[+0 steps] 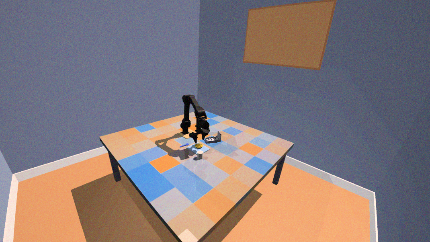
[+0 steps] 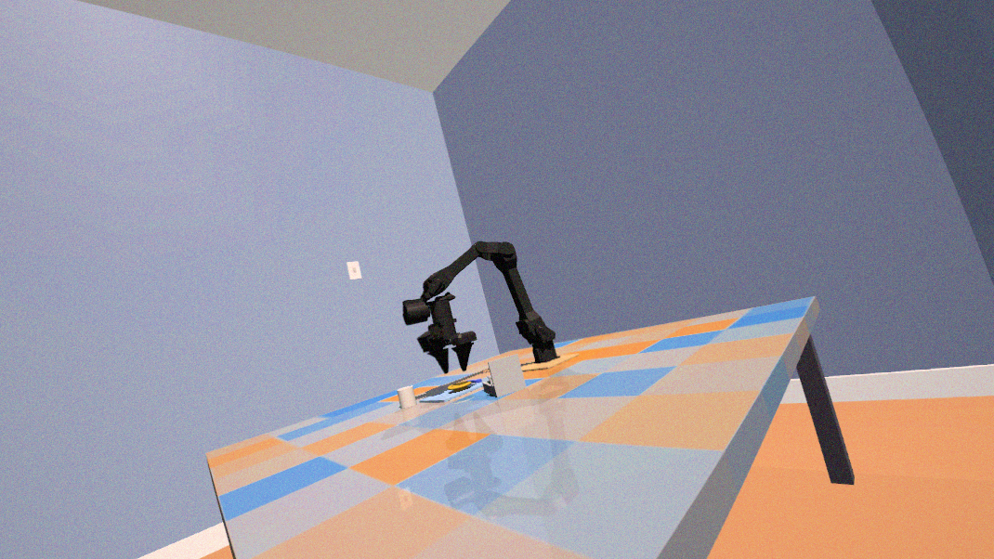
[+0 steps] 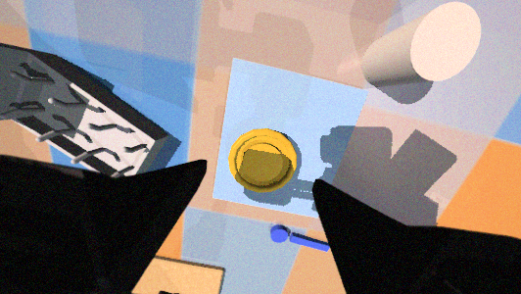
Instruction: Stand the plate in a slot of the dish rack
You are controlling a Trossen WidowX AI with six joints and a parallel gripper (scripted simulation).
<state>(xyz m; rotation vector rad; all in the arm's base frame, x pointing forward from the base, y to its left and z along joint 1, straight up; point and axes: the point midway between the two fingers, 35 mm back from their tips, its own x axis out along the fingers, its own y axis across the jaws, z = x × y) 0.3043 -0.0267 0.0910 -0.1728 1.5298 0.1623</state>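
A small round yellow plate (image 1: 198, 145) (image 2: 459, 385) (image 3: 263, 160) lies flat on a light blue square mat (image 1: 205, 149) (image 2: 432, 399) (image 3: 279, 93). The dish rack (image 1: 212, 138) (image 2: 506, 376) (image 3: 156, 151) stands beside the mat, with short rails and a tall panel at one end; it is at the left in the wrist view. No plate shows in its slots. My gripper (image 1: 199, 142) (image 2: 455, 371) (image 3: 260, 174) is open and empty, pointing down above the plate. In the wrist view the plate shows between and beyond the two fingertips. Part of the rack is hidden behind the left finger there.
A white cylinder (image 1: 199, 154) (image 2: 406, 396) (image 3: 416, 54) stands just off the mat, on the side away from the arm's base. A blue spoon-like utensil (image 1: 184, 145) (image 3: 304, 239) lies by the mat's edge nearer the base. The arm stands on a tan base board (image 2: 566, 359) (image 3: 188, 276).
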